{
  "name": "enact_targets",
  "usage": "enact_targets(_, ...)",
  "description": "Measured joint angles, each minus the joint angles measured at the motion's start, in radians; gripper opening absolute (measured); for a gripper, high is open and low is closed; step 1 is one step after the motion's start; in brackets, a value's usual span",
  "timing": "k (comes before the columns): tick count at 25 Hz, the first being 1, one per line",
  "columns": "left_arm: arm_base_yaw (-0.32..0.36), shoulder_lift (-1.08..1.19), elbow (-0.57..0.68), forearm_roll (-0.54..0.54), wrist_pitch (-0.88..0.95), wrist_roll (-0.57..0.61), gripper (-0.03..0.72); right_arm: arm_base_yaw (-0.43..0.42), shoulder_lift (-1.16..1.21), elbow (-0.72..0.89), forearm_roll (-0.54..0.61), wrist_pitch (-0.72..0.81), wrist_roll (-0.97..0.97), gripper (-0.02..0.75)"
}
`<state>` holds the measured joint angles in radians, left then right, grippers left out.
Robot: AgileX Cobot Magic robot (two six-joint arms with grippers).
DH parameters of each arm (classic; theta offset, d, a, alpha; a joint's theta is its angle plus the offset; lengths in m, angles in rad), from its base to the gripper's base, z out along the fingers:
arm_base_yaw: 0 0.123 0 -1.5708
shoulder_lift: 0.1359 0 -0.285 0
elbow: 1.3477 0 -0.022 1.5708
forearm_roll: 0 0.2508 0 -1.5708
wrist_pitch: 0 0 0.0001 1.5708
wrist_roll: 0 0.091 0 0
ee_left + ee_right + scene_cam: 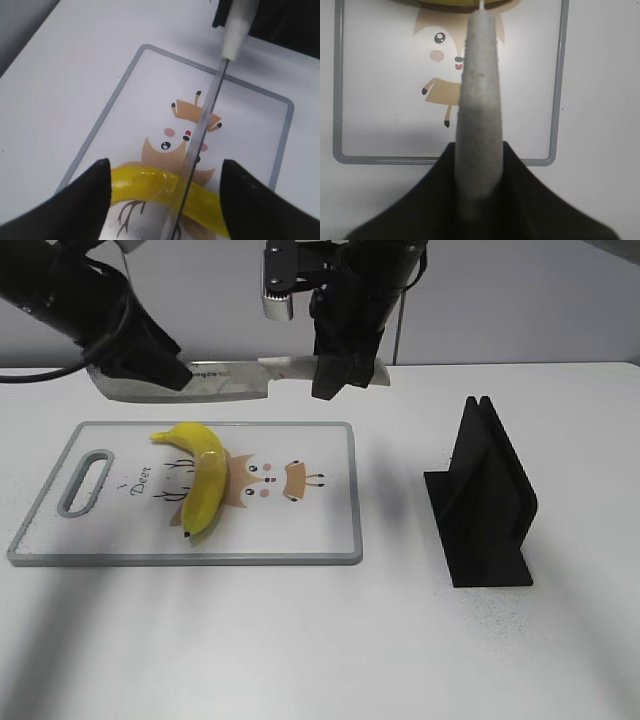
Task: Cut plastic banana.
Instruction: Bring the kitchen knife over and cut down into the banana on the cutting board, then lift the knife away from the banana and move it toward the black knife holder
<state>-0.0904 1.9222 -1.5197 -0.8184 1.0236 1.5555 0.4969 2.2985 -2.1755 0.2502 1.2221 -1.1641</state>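
The plastic banana [205, 485] lies on a white cutting board [320, 530] with a cartoon print, stem at the back and dark tip toward the front. My right gripper [335, 375] is shut on the pale handle [480, 100] of a knife [230, 380] and holds it level above the board's far edge, blade pointing left. My left gripper [150, 370] is open, with a finger on each side of the blade [205, 115] near its tip and not touching it. In the left wrist view the banana [145, 185] shows below the blade, between the fingers [165, 175].
A black slotted knife stand [485, 500] stands on the white table to the right of the board. The board has a grey rim [445, 160] and a handle slot [88, 480] at its left end.
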Motion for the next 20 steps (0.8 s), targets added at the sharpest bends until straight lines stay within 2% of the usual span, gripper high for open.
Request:
enact_targets(7,0.001,-0.116,0.001,-0.009,-0.033,-0.08,0.663,0.01,-0.029,0.029,0.001,-0.001,0.006,0.159)
enact_targets(9,0.001,-0.163,0.001,0.021,-0.067,-0.2,0.651,0.01,-0.055,0.065,-0.011,0.0,0.02,0.159)
enact_targets(14,0.003,-0.26,0.001,0.232,-0.087,-0.533,0.627,0.01,-0.162,0.154,-0.092,0.001,0.154,0.159)
enact_targets(20,0.003,-0.332,0.001,0.454,0.071,-0.983,0.611,0.01,-0.277,0.183,-0.098,0.002,0.522,0.159)
